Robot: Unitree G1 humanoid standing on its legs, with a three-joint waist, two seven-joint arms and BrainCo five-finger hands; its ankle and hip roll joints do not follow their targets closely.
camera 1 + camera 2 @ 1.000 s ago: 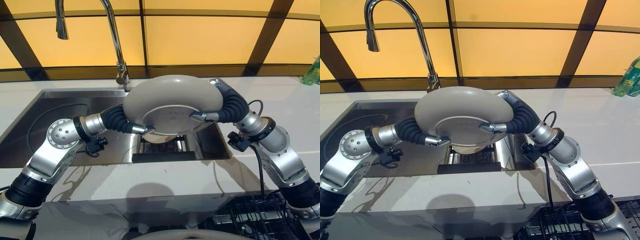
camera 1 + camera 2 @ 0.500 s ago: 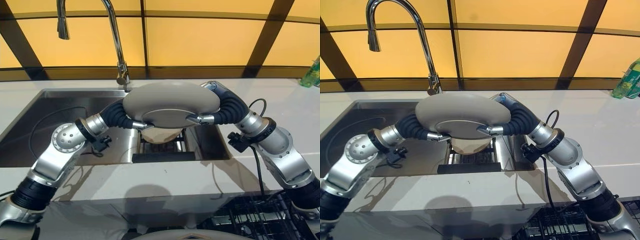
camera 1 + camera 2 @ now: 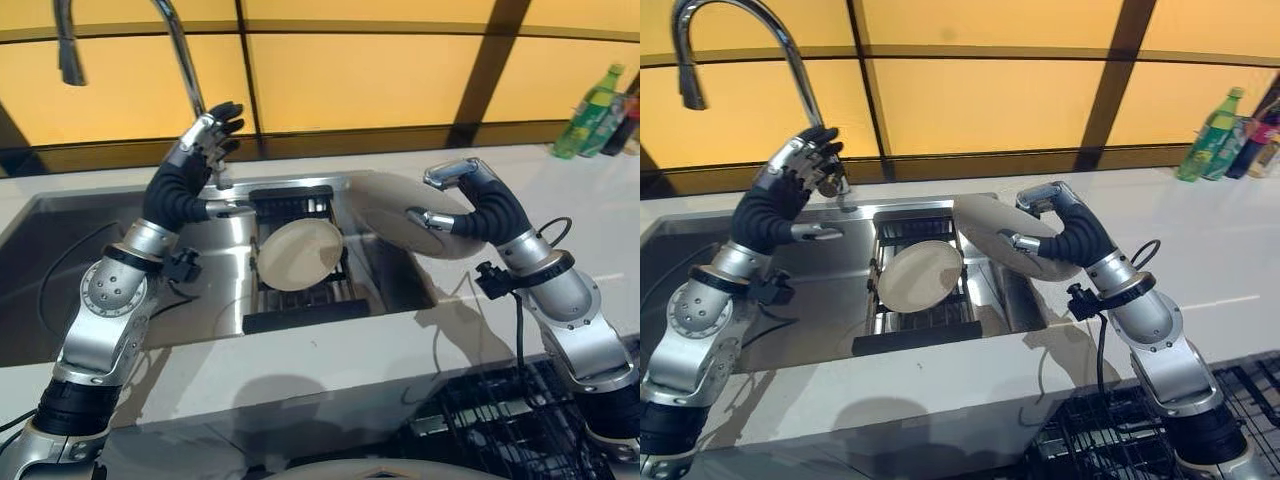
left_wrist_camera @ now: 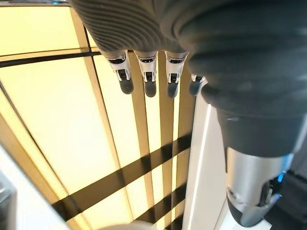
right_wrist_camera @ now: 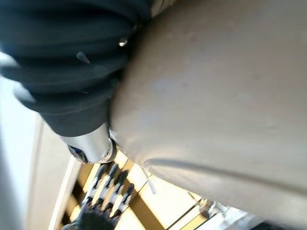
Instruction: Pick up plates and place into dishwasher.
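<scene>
your right hand (image 3: 455, 200) grips the large plate (image 3: 405, 212), fingers over its upper rim and thumb against its underside. the plate is tilted and held in the air above the right edge of the sink (image 3: 60, 290), clear of the bench (image 3: 330, 355). in the right wrist view the plate's pale underside (image 5: 216, 96) lies directly against the hand's dark cover.

your left hand (image 3: 205, 135) is raised beside the tap (image 3: 180, 50), released, with fingers straight and spread and nothing in it. the left wrist view shows those fingers (image 4: 148, 79) extended toward the yellow wall panels (image 4: 57, 139).

a second plate (image 3: 297, 255) leans at a tilt in the dark rack (image 3: 300, 300) that sits inside the sink, between your two arms. it is close to the held plate but apart from it.

the tap rises behind the sink, just beside your left hand, and its spout curves over to the far left. bottles (image 3: 585, 95) stand on the far right corner of the bench, well apart from both hands. a black wire rack (image 3: 500, 410) shows below the front edge of the bench, under your right arm. part of your own body (image 3: 370, 468) shows at the bottom edge of the left eye view.
</scene>
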